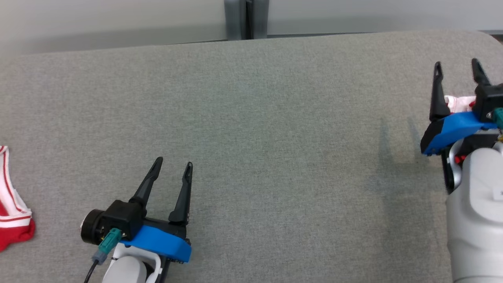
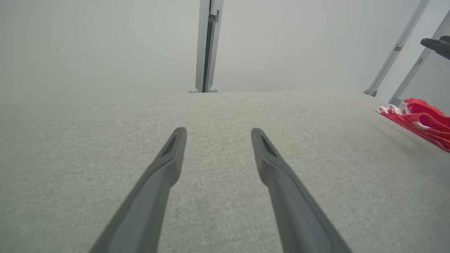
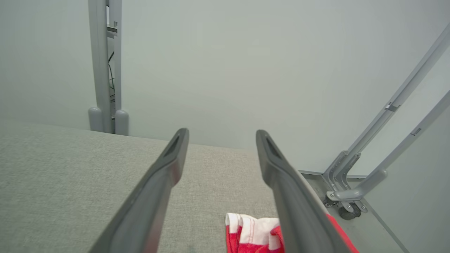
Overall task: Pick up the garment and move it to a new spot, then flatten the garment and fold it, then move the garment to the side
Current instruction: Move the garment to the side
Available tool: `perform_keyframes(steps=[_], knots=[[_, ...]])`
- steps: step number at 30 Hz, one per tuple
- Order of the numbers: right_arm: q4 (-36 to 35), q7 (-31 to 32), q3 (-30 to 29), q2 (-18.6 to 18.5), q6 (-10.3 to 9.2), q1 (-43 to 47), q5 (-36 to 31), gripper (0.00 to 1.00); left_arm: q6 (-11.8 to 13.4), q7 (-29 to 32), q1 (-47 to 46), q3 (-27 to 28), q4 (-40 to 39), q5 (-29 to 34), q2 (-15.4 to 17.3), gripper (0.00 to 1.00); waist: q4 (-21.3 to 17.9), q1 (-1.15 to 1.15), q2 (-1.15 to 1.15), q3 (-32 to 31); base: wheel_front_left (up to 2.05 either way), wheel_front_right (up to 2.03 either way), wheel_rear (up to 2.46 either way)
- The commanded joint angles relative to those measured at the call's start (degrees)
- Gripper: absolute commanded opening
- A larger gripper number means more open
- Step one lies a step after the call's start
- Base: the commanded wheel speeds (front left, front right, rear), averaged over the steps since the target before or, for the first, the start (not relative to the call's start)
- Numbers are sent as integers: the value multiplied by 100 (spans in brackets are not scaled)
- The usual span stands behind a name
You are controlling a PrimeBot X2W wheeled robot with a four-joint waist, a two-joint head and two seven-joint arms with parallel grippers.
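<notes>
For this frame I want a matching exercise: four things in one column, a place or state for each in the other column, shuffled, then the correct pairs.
Things
1. left gripper
2. right gripper
3. table
4. upright post

Places or states
A. stands beyond the table's far edge
B. open, above a red-and-white garment at the table's right end
C. grey, woven-looking surface
D. open over bare tabletop

Pairs: 1-D, 2-B, 3-C, 4-A
</notes>
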Motion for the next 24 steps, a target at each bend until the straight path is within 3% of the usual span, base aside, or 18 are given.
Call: perform_keyframes(steps=[1, 8, 13, 24], knots=[[-124, -20, 199, 64, -2, 312, 239, 100, -8, -13, 79, 177, 45, 63, -24, 100, 60, 0, 0, -92, 0, 0, 0], [-547, -22, 1352, 133, -2, 1359, 1748, 100, -8, -14, 346, 968, 286, 371, -165, 100, 328, 0, 0, -440, 0, 0, 0], [-701, -22, 1600, 131, -2, 2026, 2562, 100, -7, -14, 508, 1351, 476, 551, -323, 100, 492, 0, 0, -676, 0, 0, 0], [-739, -23, 1871, 133, -1, 2909, 2780, 100, -7, -13, 978, 1695, 580, 730, -549, 100, 577, 0, 0, -1121, 0, 0, 0]])
